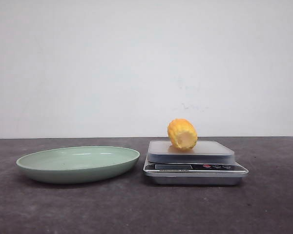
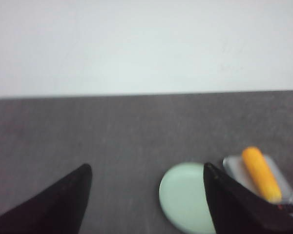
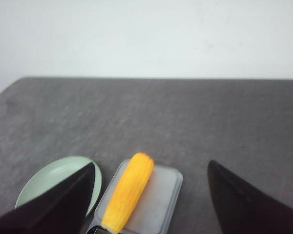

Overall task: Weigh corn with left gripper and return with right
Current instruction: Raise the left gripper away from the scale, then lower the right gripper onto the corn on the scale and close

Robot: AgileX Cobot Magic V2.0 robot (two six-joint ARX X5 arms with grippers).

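Corn: the corn [image 1: 182, 134] lies on the scale [image 1: 195, 165], right of the green plate [image 1: 78, 163] — weighing looks done.
Step in hand: by my judgement, the return to the plate.
Right hand [image 3: 151, 200]: fingers spread, holding nothing, high over the scale.
Left hand [image 2: 146, 200]: spread too, empty, well back.
How: come down across the cob's middle, pinch gently — it may roll.
Bench [image 1: 39, 209]: dark grey, matte.
Room: plain white wall behind.
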